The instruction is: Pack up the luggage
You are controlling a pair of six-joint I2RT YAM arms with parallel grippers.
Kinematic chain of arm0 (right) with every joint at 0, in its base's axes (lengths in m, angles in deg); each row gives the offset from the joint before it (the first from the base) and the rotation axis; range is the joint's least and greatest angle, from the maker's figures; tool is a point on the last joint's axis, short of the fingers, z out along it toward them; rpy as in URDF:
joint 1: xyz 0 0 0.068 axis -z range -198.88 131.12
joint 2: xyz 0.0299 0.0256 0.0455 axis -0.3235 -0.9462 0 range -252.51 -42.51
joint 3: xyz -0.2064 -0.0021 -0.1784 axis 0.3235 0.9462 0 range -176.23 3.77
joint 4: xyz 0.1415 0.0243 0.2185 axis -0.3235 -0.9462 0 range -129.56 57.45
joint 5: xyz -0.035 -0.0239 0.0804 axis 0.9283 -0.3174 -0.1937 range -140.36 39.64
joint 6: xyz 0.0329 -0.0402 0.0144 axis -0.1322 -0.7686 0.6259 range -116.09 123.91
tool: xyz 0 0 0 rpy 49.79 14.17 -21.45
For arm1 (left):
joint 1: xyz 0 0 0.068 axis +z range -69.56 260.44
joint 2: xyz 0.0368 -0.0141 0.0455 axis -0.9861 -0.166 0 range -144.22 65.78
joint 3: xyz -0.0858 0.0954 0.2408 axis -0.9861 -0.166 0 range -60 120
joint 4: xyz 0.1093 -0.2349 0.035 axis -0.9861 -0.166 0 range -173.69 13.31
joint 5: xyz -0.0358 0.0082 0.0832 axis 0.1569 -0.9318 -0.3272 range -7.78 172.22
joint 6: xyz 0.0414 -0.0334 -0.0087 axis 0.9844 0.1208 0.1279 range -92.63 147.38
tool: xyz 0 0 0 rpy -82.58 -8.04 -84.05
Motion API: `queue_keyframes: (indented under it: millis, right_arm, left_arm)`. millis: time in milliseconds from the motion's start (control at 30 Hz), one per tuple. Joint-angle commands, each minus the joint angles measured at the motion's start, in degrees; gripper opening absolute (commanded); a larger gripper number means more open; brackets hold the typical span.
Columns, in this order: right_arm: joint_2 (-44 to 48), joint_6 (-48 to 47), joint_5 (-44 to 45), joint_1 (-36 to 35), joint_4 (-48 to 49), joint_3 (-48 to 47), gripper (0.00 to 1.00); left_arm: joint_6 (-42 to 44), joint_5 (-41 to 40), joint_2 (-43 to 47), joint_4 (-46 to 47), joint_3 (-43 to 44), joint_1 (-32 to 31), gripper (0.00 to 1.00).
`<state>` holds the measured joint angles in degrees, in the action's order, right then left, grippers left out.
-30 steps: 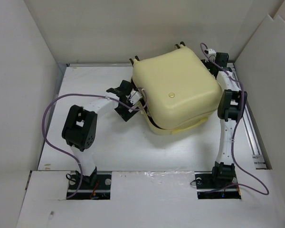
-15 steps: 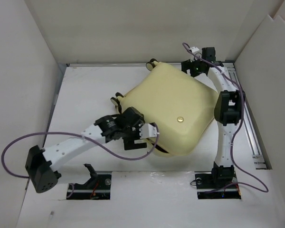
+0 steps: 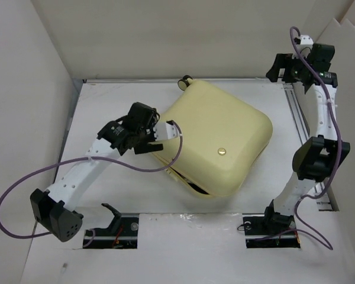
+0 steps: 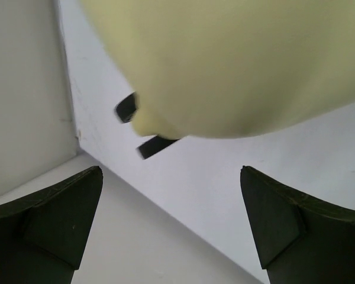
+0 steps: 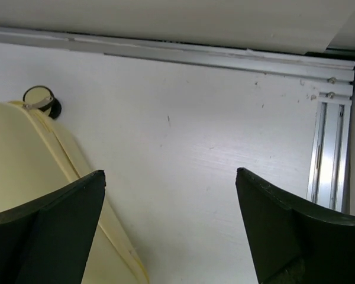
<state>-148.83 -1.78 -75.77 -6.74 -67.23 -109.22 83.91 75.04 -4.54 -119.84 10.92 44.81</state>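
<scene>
Closing up looks like the step in hand: the luggage point(image 3: 216, 142) lies slantwise in the middle of the desk point(image 3: 106, 106), lid down, with a dark gap along its near-left edge, so it does not seem fully shut. The left pincer point(image 4: 170, 171) sits just beside that left side, jaws wide apart and empty. The right pincer point(image 5: 168, 174) hangs high over the far right corner, jaws apart too, holding nothing. Next, I judge, one arm must press the lid flat while the other steadies the luggage, which could slide.
</scene>
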Motion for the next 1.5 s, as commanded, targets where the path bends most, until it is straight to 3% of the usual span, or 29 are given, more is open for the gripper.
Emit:
queue_keyframes:
  millis: [0,133,300,433,700,767,833,867,933,1067,1167,1333,1400,1467]
  right_arm:
    - [4.2,-3.9,-3.0,-1.8,-4.3,3.5,0.95]
    - [12.3,-5.6,-1.1,0.1,-4.3,15.7,0.96]
    - [21.1,2.1,10.0,6.0,-4.3,28.6,0.98]
    - [28.2,5.0,13.3,9.9,-0.1,38.4,0.98]
    - [29.9,8.1,11.2,10.5,3.6,46.2,0.98]
    - [31.3,9.9,13.4,10.5,3.6,49.3,0.98]
    - [33.4,12.5,15.4,10.5,4.7,52.8,0.98]
    - [34.3,13.6,16.2,10.5,4.7,54.3,0.96]
    - [36.9,17.2,18.4,10.5,6.3,57.3,0.96]
    - [47.6,23.5,23.0,10.5,6.3,66.2,0.95]
    - [53.0,24.9,22.3,10.5,5.6,69.5,0.88]
    - [57.4,26.3,11.8,10.5,4.9,76.9,0.65]
    - [57.4,26.9,5.3,9.3,4.9,79.1,0.64]
    - [56.8,28.0,2.6,6.9,6.2,81.2,0.70]
  left_arm:
    - [8.2,-0.2,-5.2,0.4,8.3,6.2,1.00]
    - [10.7,-0.2,-13.2,-2.6,12.7,7.6,1.00]
    - [13.7,4.5,-18.0,-8.7,13.5,7.6,1.00]
    - [15.4,5.9,-19.2,-13.5,14.4,8.3,1.00]
    - [12.5,3.6,-22.4,-4.4,13.9,8.3,1.00]
    - [11.1,3.6,-24.2,-4.4,14.4,8.3,0.93]
    - [9.8,3.6,-26.3,-5.7,14.4,8.3,0.72]
    - [9.1,4.3,-26.3,-6.3,14.4,8.3,0.36]
    - [8.0,4.3,-27.6,-7.0,14.4,8.3,0.00]
    - [4.6,4.3,-27.6,-7.0,14.4,8.3,0.00]
    - [1.7,4.8,-25.7,-4.2,14.4,8.9,0.00]
    - [-1.9,4.5,-24.2,-0.6,15.7,10.2,0.00]
    - [-3.4,3.3,-24.2,1.7,16.2,12.2,0.00]
    - [-4.0,0.9,-24.9,3.2,16.2,13.0,0.00]
